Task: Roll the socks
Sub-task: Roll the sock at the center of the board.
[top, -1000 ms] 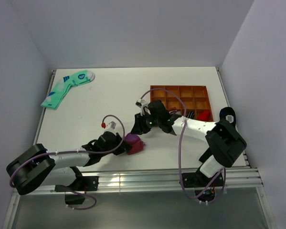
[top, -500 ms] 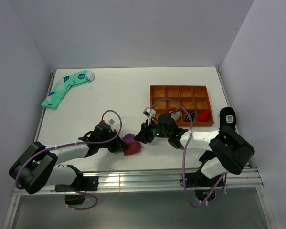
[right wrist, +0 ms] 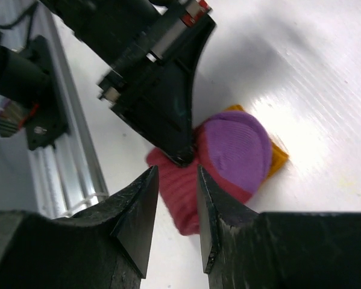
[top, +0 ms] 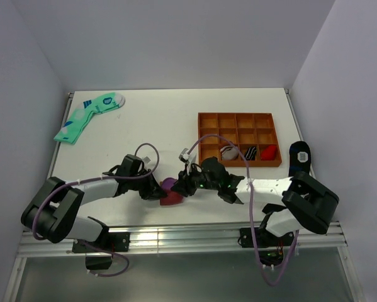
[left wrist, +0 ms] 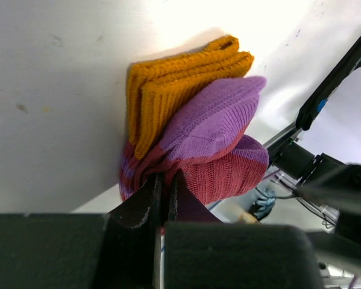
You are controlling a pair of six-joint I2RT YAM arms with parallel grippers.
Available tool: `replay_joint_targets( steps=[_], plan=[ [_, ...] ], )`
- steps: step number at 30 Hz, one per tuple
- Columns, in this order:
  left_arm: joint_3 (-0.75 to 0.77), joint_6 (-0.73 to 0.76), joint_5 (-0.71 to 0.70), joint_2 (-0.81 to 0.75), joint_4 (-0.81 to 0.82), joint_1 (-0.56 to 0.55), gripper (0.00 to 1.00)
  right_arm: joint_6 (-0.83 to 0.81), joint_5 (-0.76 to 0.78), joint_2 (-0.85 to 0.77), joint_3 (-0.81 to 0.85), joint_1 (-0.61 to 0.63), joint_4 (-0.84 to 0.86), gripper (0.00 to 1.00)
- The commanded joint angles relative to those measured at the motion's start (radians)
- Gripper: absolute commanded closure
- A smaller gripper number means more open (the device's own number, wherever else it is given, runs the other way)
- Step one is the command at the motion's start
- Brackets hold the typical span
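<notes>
The socks (top: pixel 172 193) lie bunched in a roll near the table's front edge: maroon-red knit, purple toe, orange-mustard cuff. In the left wrist view the socks (left wrist: pixel 198 138) show the folded cuff on top and the purple toe below it. My left gripper (top: pixel 158 190) is at their left side, its jaws pinched shut on the maroon fabric (left wrist: pixel 163 180). My right gripper (top: pixel 184 185) is at their right side, open. In the right wrist view its gap (right wrist: pixel 177 180) faces the maroon roll (right wrist: pixel 186 198), with the left gripper's fingers (right wrist: pixel 168 114) just beyond.
An orange compartment tray (top: pixel 237 114) stands at the right, holding a white roll (top: pixel 228 151), a black striped roll (top: pixel 251 151) and a red roll (top: pixel 269 151). Mint-green socks (top: pixel 87 116) lie at the far left. A black sock with blue patches (top: pixel 299 155) lies at the right edge.
My right gripper has come down from beside the tray to the socks' right side. My left gripper has moved slightly left, and the socks have shifted slightly left.
</notes>
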Motion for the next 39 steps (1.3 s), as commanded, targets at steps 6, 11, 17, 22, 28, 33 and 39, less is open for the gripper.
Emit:
replay_joint_targets(
  steps=[6, 11, 17, 22, 28, 33, 39],
  plan=[
    [0.029, 0.121, -0.019, 0.102, -0.246, 0.056, 1.0, -0.053, 0.061, 0.082, 0.047, 0.02, 0.04, 0.61],
    [0.045, 0.132, -0.006, 0.134, -0.248, 0.081, 1.0, -0.03, 0.07, 0.134, 0.029, 0.052, 0.094, 0.6],
    [0.058, 0.144, 0.016, 0.154, -0.26, 0.116, 1.0, -0.016, 0.092, 0.184, 0.0, 0.097, 0.145, 0.59],
    [0.077, 0.16, 0.04, 0.17, -0.272, 0.156, 1.0, -0.001, 0.109, 0.184, -0.04, 0.108, 0.189, 0.53],
    [0.091, 0.166, 0.071, 0.184, -0.28, 0.198, 1.0, -0.004, 0.152, 0.191, -0.065, 0.148, 0.199, 0.45],
    [0.098, 0.177, 0.073, 0.2, -0.292, 0.215, 1.0, -0.001, 0.196, 0.213, -0.06, 0.18, 0.194, 0.4],
    [0.114, 0.175, 0.082, 0.208, -0.3, 0.219, 1.0, -0.015, 0.256, 0.256, -0.012, 0.234, 0.145, 0.39]
  ],
)
